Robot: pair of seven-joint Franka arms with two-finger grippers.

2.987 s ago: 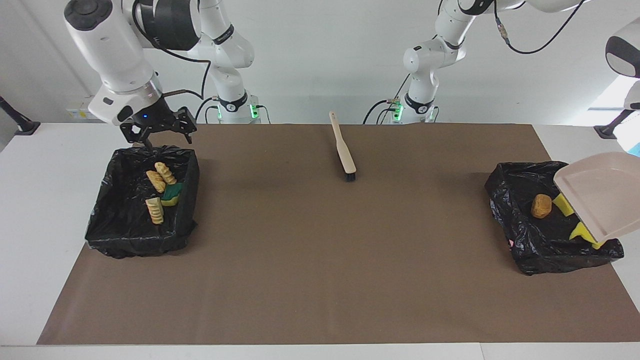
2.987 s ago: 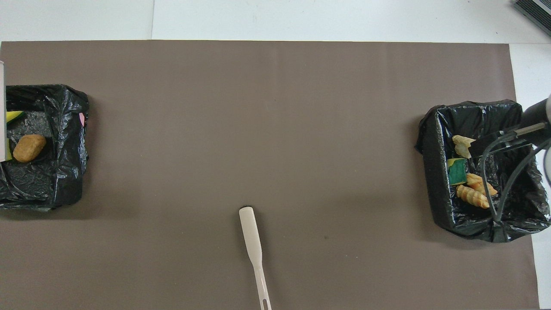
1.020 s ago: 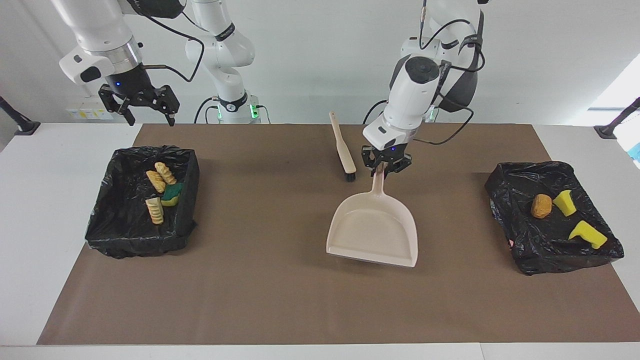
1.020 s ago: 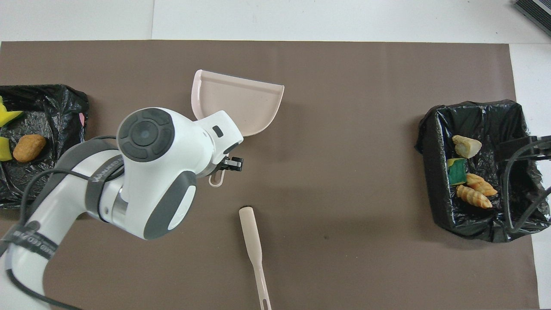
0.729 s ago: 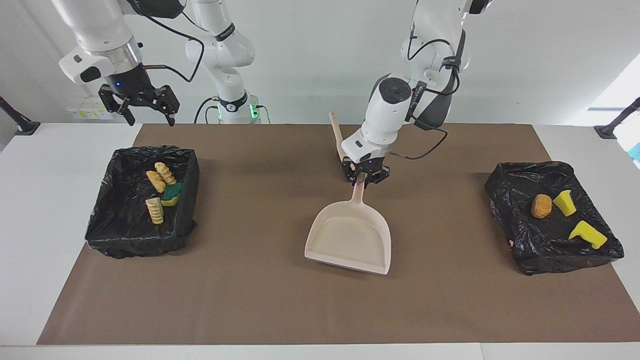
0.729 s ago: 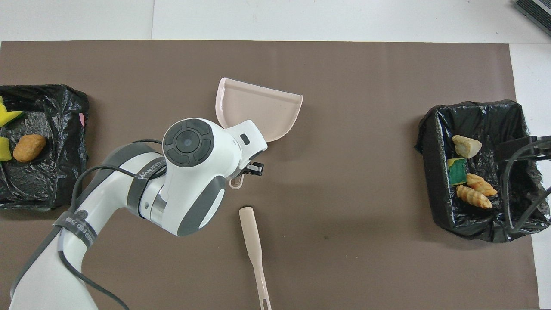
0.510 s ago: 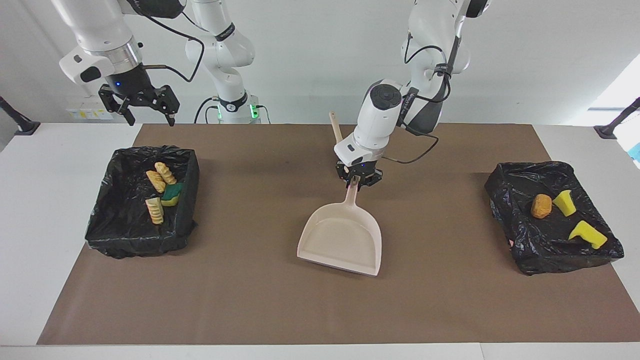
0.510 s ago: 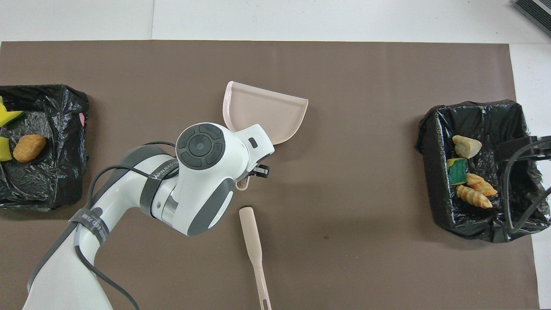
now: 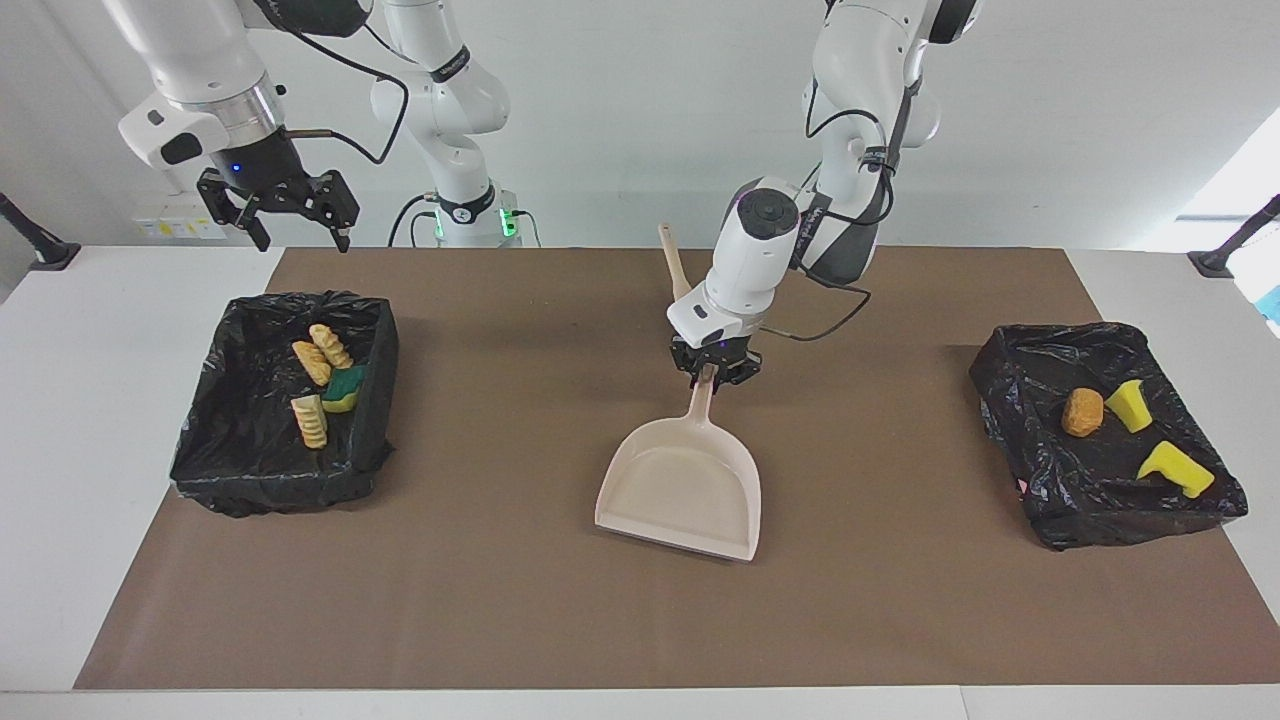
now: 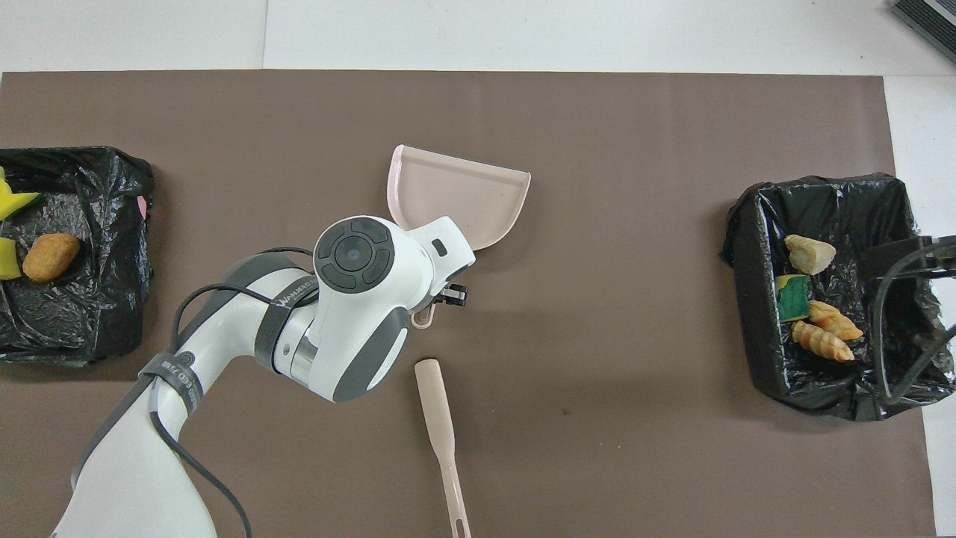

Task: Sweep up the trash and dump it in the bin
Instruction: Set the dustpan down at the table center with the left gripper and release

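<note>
My left gripper [image 9: 712,376] is shut on the handle of the beige dustpan [image 9: 680,490], whose pan lies low over the middle of the brown mat, open mouth away from the robots. The overhead view shows the dustpan [image 10: 459,194], with the wrist hiding most of my left gripper [image 10: 437,302]. Trash lies in two black-lined bins. The bin [image 9: 280,490] at the right arm's end holds pastries [image 9: 320,360] and a green-and-yellow sponge [image 9: 345,388]. The bin [image 9: 1130,525] at the left arm's end holds a brown nugget [image 9: 1083,411] and yellow foam pieces [image 9: 1175,468]. My right gripper [image 9: 303,240] hangs open and empty above the table beside its bin.
The beige hand brush [image 10: 441,426] lies on the mat nearer to the robots than the dustpan, its head partly hidden by the left arm in the facing view. The brown mat [image 9: 500,600] covers most of the white table.
The left arm has carried the dustpan from over its bin to the middle of the mat and lowered it. The right gripper rose from its bin earlier and has since stayed still.
</note>
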